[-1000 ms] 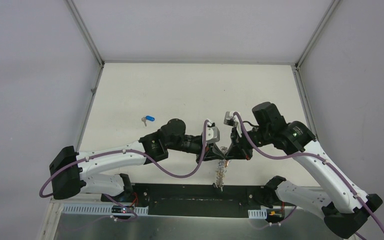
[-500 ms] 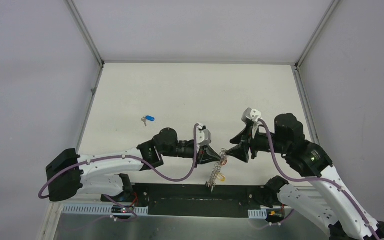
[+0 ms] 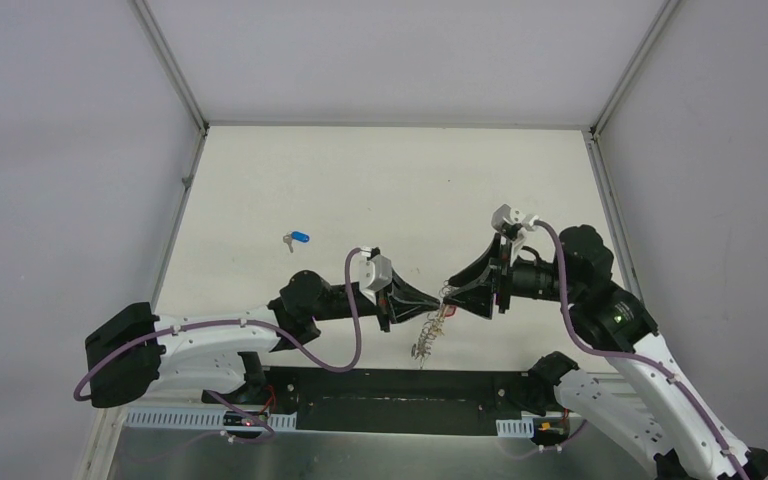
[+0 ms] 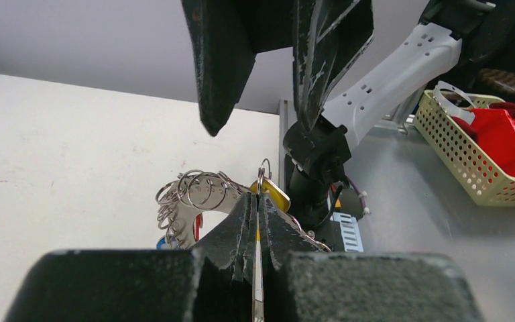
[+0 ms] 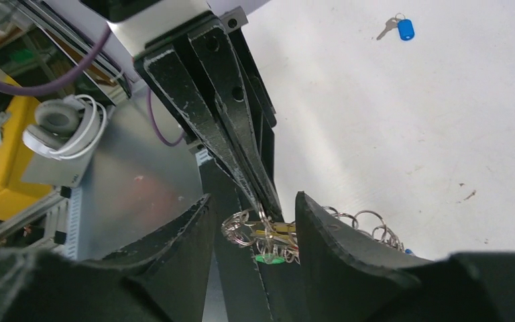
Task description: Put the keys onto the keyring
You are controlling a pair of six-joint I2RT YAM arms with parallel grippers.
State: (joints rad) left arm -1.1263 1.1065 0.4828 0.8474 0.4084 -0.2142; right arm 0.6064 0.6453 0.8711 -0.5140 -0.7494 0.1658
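Left pincer [image 3: 436,297] is clamped shut, tips pointing right, and the keyring [image 3: 426,335] dangles off those tips as a loose chain of little rings, hanging down over the near edge of the table [image 3: 380,180]. Way off to its left, a lone blue-tagged key [image 3: 296,238] lies flat on the table, well apart from everything else. In the left wrist cam the pincer [image 4: 258,201] has both fingers pressed together on the top of the bunch. One small ring sticks up right above the tips and a yellow-tagged key [image 4: 273,194] pokes out just to the right. Honestly can't tell which exact bit of metal is being pinched. Rest of the rings [image 4: 194,191] fan out to the left of the fingertips. Moving right, the right pincer [image 3: 450,290] faces the left one nose to nose, jaws apart and not gripping anything. In its own cam the pincer [image 5: 253,198] has the bunch [image 5: 268,231] sitting in the gap between its two fingers, yellow and green tags showing, and I can't tell if either finger touches it. Table is plain white, boxed in by pale grey walls on a metal frame. A yellow perforated basket [image 4: 469,154] with red stuff in it sits on the grey metal surface past the table's edge.
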